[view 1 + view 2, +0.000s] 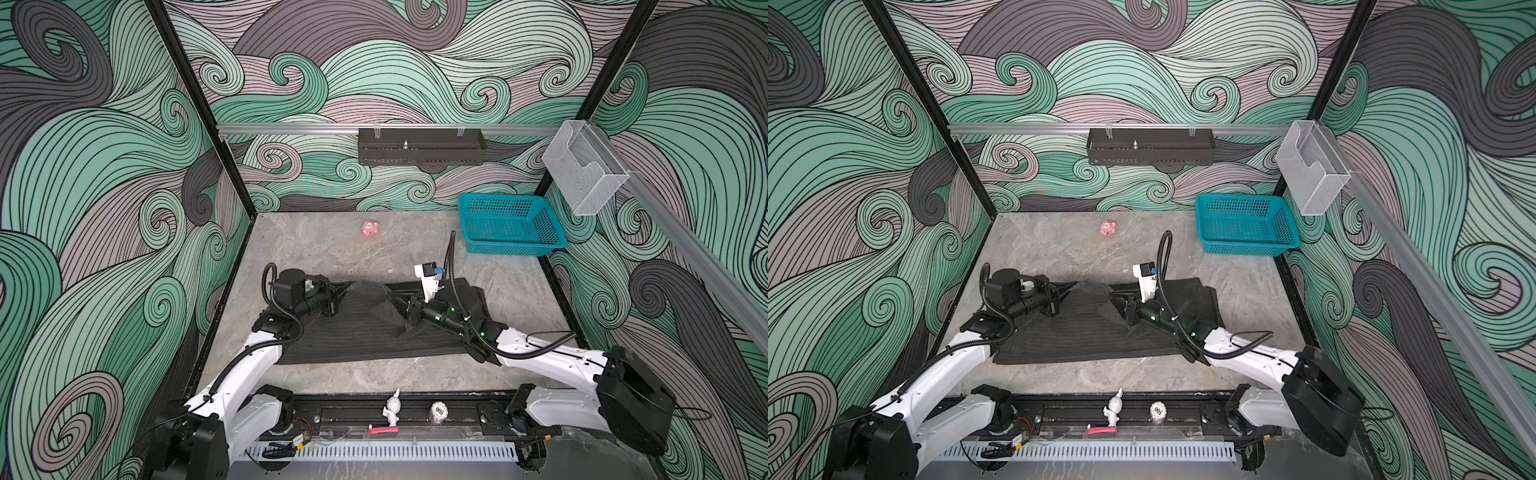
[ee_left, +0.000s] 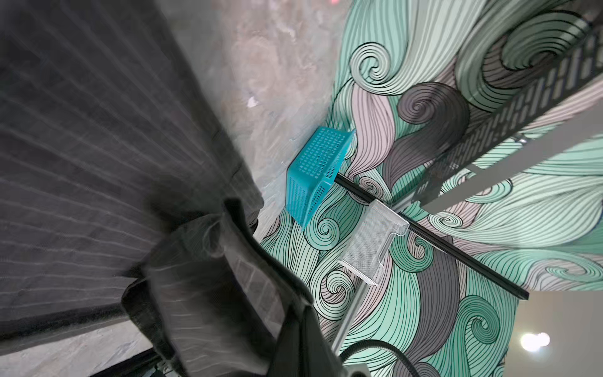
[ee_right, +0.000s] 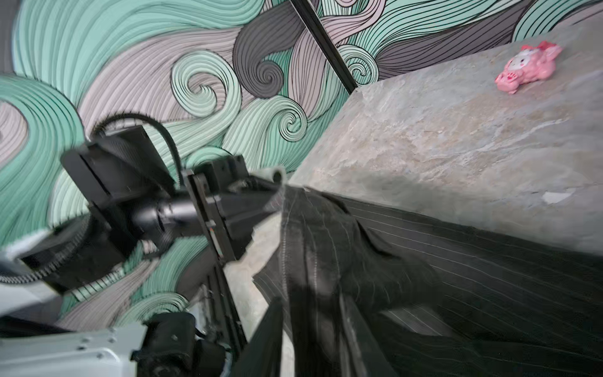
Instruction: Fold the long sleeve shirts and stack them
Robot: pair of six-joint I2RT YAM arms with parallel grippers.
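Left pincer (image 1: 343,291) tight on far edge of dark pinstriped shirt (image 1: 353,334)

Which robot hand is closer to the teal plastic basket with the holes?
Right. The right gripper is over the middle of the dark pinstriped shirt, diagonally in front of the teal plastic mesh basket. The left gripper pinches the shirt farther left, farther from it.

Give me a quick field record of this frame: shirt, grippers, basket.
shirt: dark pinstriped shirt spread on the grey table, cloth ridge raised near its middle
left gripper: shut on the shirt's far left edge
right gripper: at the raised ridge; open or shut unclear
basket: teal mesh basket, far right corner, looks empty
other: pink toy near the far edge, apart from the shirt
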